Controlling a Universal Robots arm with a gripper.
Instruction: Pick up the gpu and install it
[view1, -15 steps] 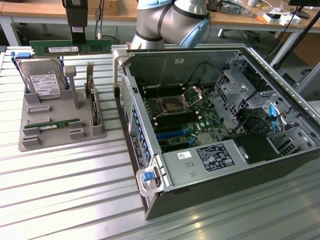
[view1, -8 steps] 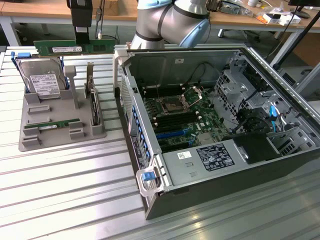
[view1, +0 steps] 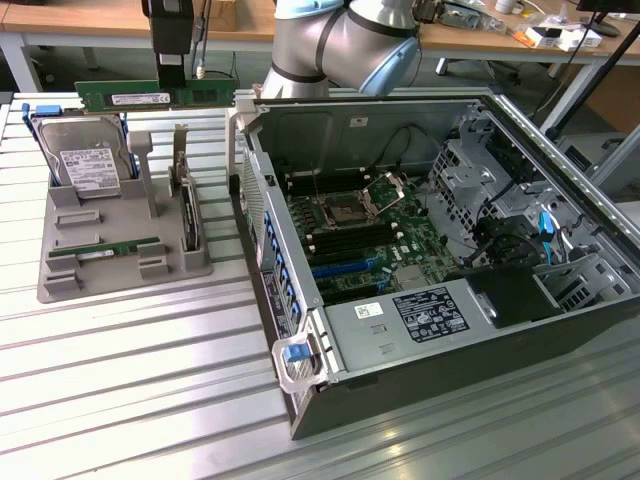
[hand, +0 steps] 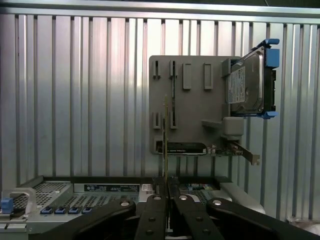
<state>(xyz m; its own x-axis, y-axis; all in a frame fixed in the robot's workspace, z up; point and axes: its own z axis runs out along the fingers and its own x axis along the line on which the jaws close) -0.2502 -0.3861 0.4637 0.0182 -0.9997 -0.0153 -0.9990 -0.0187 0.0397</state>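
Robot arm's gripper is clamped on a RAM module, a long green circuit-board stick with a white label, and holds it in the air above the back edge of the grey parts tray. The stick hangs level and is gripped near its middle, its long axis running from the exterior view's left to its right. In the wrist view it appears edge-on, a thin line rising from between the closed fingers. The open computer case lies to the exterior view's right of the held stick, one end pointing toward it, with the motherboard facing up. The tray holds a hard drive in blue rails, an upright dark card and a second green stick.
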